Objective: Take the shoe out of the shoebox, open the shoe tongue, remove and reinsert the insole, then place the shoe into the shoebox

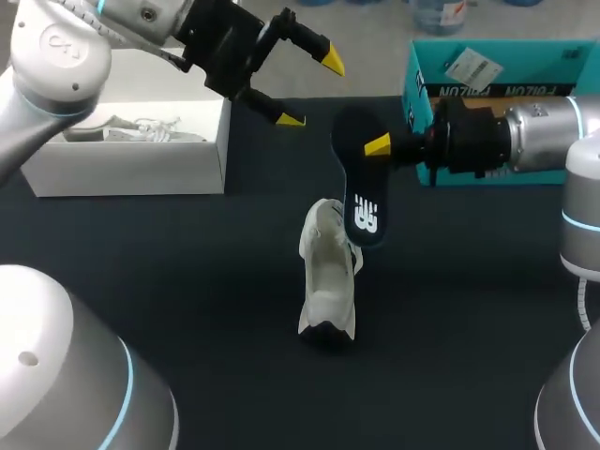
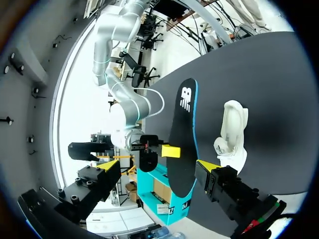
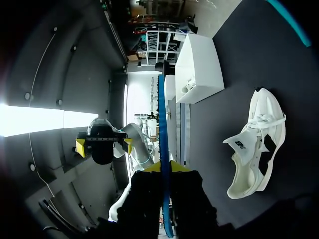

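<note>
A white shoe [image 1: 327,281] rests on the dark table with its tongue pulled open, also seen in the right wrist view [image 3: 256,144] and the left wrist view [image 2: 232,130]. My right gripper [image 1: 382,147] is shut on one end of the black insole [image 1: 363,211], which hangs above the table with its other end close to the shoe's opening. In the right wrist view the insole [image 3: 162,119] shows edge-on between the right gripper [image 3: 165,168]. My left gripper [image 1: 311,90] hovers open behind the insole, holding nothing. The insole [image 2: 182,124] lies ahead of the left gripper [image 2: 158,163].
A white shoebox [image 1: 131,173] with another shoe inside stands at the back left [image 3: 199,69]. A teal box [image 1: 497,66] sits at the back right behind my right arm, also in the left wrist view [image 2: 159,194].
</note>
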You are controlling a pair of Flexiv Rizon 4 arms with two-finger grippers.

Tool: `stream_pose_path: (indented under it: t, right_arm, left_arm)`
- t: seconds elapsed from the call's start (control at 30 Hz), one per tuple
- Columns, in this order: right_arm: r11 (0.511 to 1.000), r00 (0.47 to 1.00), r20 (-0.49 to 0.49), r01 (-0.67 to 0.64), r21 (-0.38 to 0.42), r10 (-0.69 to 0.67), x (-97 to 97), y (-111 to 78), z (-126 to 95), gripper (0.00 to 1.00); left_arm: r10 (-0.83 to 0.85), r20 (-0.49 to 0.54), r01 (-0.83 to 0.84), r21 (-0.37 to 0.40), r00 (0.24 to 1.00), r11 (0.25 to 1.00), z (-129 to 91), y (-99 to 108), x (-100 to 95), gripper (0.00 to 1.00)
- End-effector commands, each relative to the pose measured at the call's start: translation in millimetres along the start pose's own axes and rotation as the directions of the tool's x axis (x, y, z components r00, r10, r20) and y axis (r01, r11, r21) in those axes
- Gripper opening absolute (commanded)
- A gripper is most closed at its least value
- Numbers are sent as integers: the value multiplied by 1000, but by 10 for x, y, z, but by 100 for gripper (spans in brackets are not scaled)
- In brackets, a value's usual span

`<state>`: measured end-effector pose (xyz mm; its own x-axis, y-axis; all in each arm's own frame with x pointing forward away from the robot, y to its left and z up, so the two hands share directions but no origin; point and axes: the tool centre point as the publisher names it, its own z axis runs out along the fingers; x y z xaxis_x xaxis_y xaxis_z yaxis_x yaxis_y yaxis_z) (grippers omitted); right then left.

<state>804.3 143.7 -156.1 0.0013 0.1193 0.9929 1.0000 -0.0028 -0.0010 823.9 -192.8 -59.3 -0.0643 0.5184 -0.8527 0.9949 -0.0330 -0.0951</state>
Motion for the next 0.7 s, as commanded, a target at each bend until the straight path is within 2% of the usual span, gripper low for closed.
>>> stream_pose_path:
  t: [0.03, 0.2, 0.33, 0.7]
  right_arm:
    - [1000, 1000, 7, -2, 5, 2, 13, 18, -22, 0]
    - [1000, 1000, 9, -3, 6, 3, 24, 41, -35, 0]
    - [1000, 1000, 10, -4, 7, 4, 36, 61, -42, 0]
    - [1000, 1000, 0, 23, 4, -23, 143, 109, -61, 0]
  left_arm:
    - [2, 319, 12, -43, 948, 999, 25, -44, 90, 100]
    - [-11, 387, 43, -76, 922, 996, 8, -19, 171, 100]
    - [-12, 355, 45, -83, 935, 996, 27, -24, 270, 100]
    - [-12, 355, 45, -83, 935, 996, 27, -24, 270, 100]
